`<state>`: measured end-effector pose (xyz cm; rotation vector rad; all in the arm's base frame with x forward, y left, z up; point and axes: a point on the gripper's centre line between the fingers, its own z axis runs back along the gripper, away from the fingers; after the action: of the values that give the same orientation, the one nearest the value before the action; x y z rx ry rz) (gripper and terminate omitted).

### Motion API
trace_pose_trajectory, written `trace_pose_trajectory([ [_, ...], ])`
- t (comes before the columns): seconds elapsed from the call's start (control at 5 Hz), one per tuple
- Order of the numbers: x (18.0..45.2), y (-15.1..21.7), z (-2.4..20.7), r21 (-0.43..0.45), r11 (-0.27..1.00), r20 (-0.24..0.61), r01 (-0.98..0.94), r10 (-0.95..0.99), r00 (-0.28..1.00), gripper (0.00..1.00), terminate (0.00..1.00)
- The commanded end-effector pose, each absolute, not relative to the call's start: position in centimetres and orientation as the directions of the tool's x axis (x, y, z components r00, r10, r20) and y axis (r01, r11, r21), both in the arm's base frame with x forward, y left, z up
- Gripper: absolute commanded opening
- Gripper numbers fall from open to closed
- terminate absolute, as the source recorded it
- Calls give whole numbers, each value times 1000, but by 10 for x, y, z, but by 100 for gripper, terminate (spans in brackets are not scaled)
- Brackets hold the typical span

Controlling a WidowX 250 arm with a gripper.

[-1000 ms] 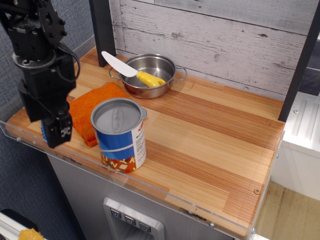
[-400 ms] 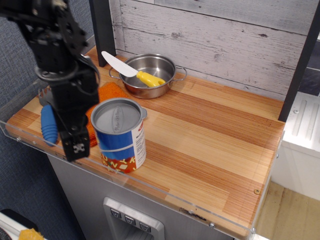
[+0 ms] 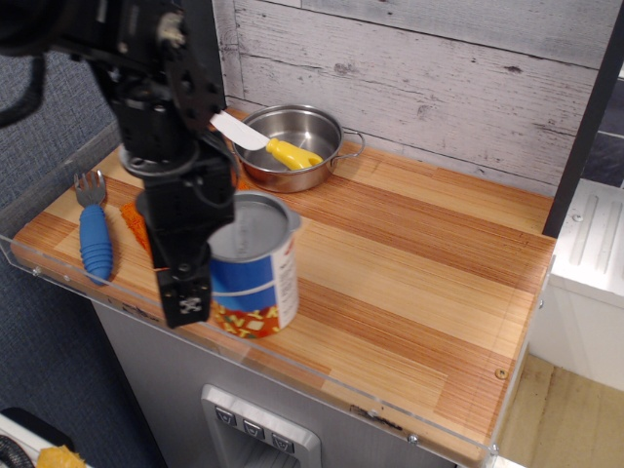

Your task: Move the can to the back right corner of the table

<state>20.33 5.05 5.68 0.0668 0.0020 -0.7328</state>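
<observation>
While the can point(image 3: 255, 273) is partly covered by the gripper point(image 3: 185, 292), finger state cannot be told; behind the can, a pan point(image 3: 297, 146) is recorded.

Whitewashed plank wall point(image 3: 429, 68) at back, w/ black upright posts: one at left point(image 3: 200, 58), one at right point(image 3: 585, 127). Blue-grey fabric wall point(image 3: 58, 127) on left. White unit point(image 3: 590, 292) at right; wood-look floor point(image 3: 565, 419) below. Grey cabinet front point(image 3: 195, 409) underneath. Even light.
</observation>
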Motion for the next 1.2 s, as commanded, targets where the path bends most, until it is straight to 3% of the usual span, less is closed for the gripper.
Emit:
trace_pose_trajectory([
  [0.0,236,39,71,107,752,98,650,-659,746,100,0],
  [1.0,311,-28,74,163,834,279,528,-552,786,100,0],
])
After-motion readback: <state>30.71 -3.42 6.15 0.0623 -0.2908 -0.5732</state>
